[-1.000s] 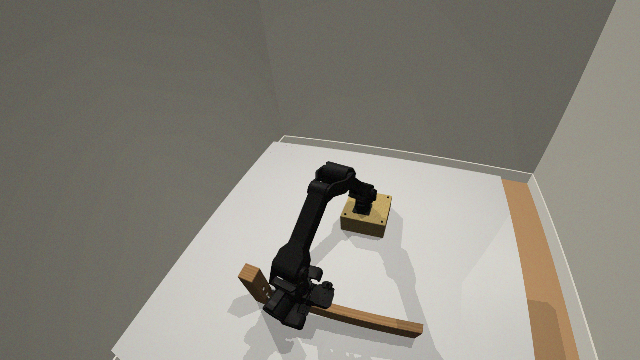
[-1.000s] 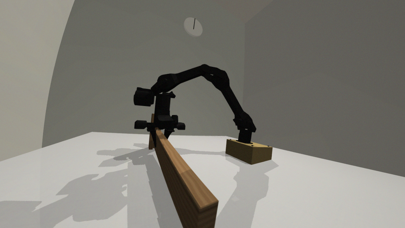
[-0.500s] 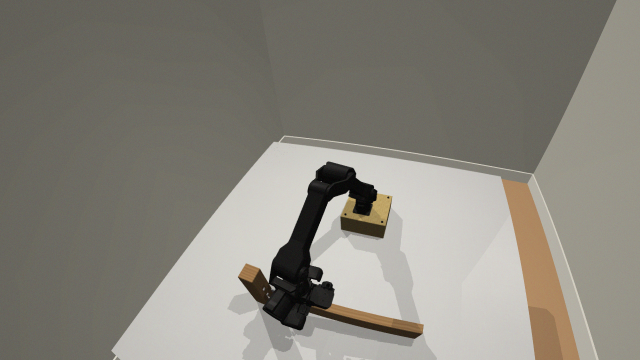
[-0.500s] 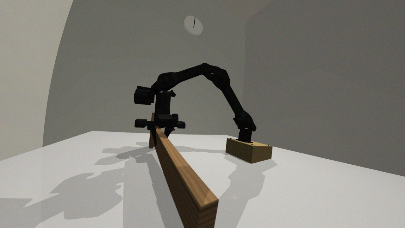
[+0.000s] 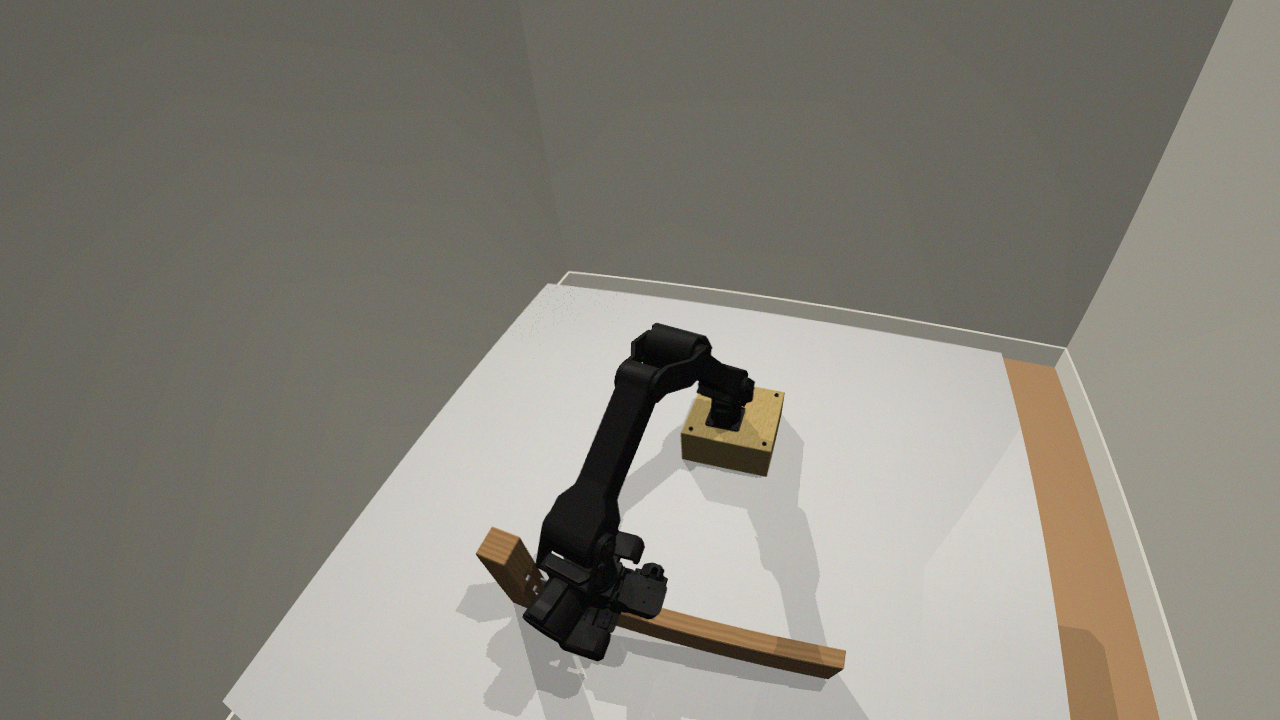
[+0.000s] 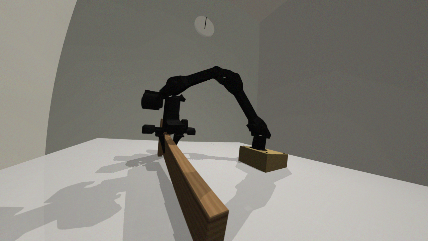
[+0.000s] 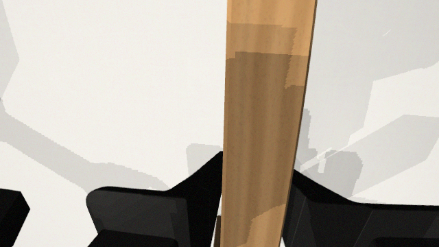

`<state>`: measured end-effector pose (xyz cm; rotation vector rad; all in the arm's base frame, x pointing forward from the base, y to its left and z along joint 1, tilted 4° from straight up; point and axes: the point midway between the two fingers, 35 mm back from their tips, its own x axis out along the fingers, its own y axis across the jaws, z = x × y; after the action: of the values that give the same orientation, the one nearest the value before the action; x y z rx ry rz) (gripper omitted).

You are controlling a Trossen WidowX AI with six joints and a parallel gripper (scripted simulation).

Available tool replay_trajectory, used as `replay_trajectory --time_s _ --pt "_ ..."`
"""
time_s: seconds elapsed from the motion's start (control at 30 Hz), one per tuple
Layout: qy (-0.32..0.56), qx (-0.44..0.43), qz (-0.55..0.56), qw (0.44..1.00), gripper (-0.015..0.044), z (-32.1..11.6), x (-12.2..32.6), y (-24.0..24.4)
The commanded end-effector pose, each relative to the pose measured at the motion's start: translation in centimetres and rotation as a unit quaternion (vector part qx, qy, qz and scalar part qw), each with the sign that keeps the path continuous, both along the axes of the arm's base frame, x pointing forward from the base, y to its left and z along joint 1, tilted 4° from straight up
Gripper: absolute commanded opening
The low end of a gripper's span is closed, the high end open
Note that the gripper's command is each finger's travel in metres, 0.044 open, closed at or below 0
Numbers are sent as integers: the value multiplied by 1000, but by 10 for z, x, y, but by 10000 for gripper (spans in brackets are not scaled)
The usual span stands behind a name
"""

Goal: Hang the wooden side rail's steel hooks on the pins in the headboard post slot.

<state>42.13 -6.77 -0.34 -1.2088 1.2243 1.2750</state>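
Observation:
The wooden post [image 5: 505, 559] [image 6: 159, 149] stands upright at the left in the top view and behind the gripper in the exterior view. The long wooden side rail [image 5: 742, 638] [image 6: 194, 185] [image 7: 264, 103] runs from beside the post to its far end, which is low over the table; contact there cannot be told. My gripper [image 6: 170, 143] [image 7: 243, 157] points down and is shut on the rail near its post end, one finger on each side. Small pale metal bits [image 5: 533, 581] show at the post's face. The arm hides the hooks and most of the slot, so their seating cannot be told.
The arm's base stands on a yellowish wooden block [image 5: 726, 454] [image 6: 252, 160] on the white table [image 5: 429, 501] [image 6: 329, 203]. The arm arches from there to the post. A brown strip [image 5: 1065, 528] runs along the right side in the top view. Shadows cross the table.

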Motion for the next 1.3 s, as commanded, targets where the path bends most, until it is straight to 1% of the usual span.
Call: replay_trajectory --time_s 0.0,1.27 --pt "-6 1 0 1000 0 2 3 -1" --pt "-5 0 0 1000 0 -2 2 -6"
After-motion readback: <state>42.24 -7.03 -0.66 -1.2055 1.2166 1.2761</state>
